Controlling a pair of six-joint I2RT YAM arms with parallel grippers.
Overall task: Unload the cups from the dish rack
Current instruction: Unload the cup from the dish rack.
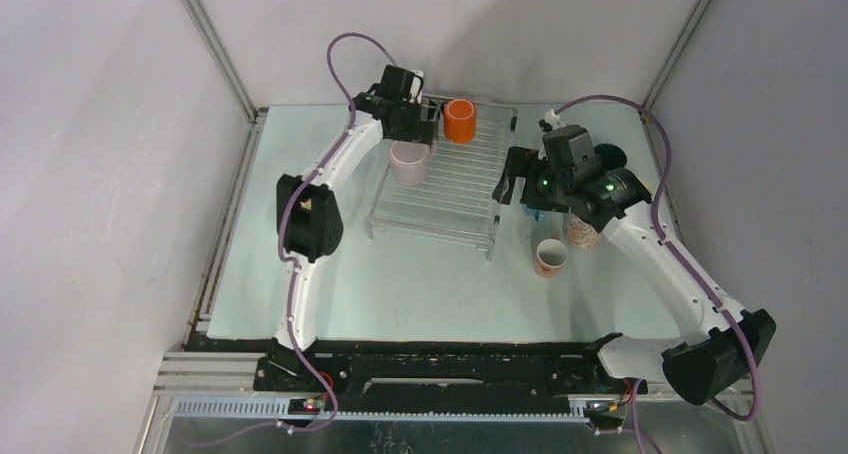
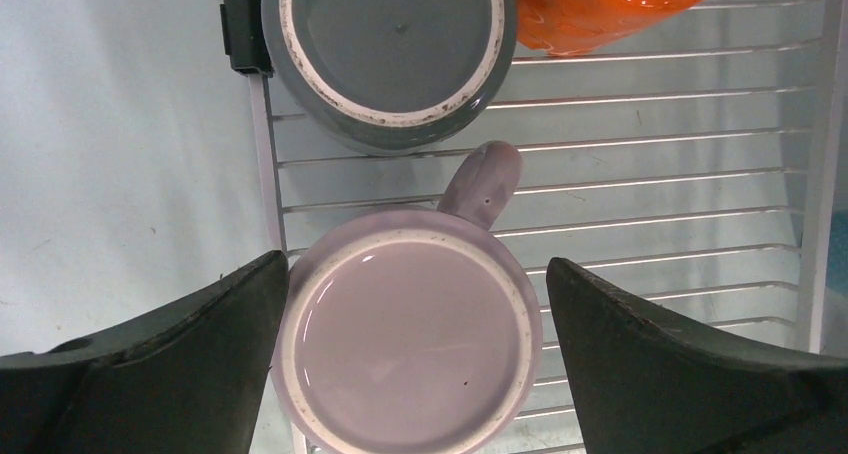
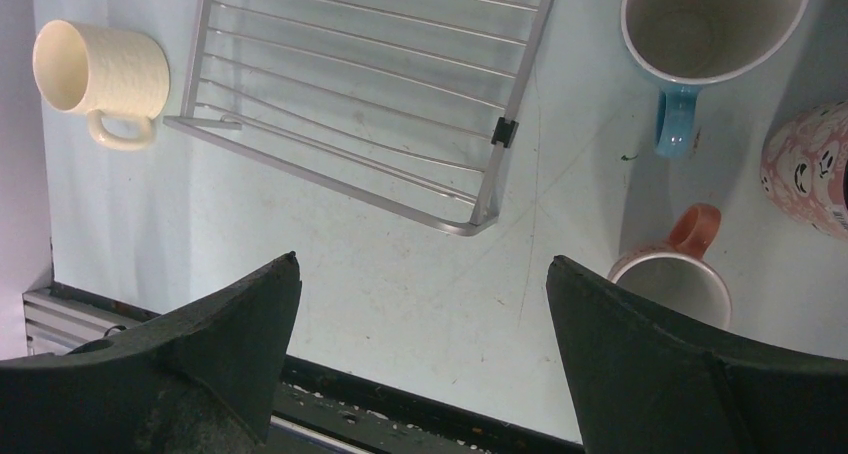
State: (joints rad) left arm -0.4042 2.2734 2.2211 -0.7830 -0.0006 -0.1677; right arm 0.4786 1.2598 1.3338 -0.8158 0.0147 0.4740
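Top external: dish rack (image 1: 440,189) mid-table. Orange cup (image 1: 460,121) at its far edge. Lilac cup (image 1: 410,162) on its left side, under left gripper (image 1: 420,139). Right gripper (image 1: 515,179) just right of rack.
Left wrist: lilac cup upside down on rack wires between wide-spread left fingers (image 2: 200,334); contact unclear. Grey cup (image 2: 390,44) inverted beyond it.
Right wrist: right fingers (image 3: 660,354) spread, nothing between. Cream cup (image 3: 100,74) upright, blue-handled cup (image 3: 710,24) upright, both on table (image 3: 400,294).

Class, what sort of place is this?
Probably a robot test cell: two white robot arms at a pale green table, plain grey walls, a silvery wire dish rack holding an orange ceramic mug.
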